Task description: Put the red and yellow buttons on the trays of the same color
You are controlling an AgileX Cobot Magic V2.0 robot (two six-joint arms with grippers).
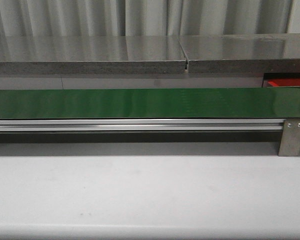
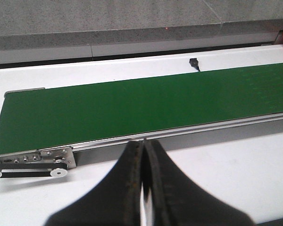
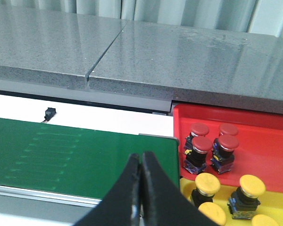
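smooth green belt (image 1: pixel 140 103); domed buttons (image 3: pixel 200 130)

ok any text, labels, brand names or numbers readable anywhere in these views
None can be read in any view.
The green conveyor belt, its metal end bracket, the red tray, the red buttons and yellow buttons show no print.
The button bases are too small to tell.
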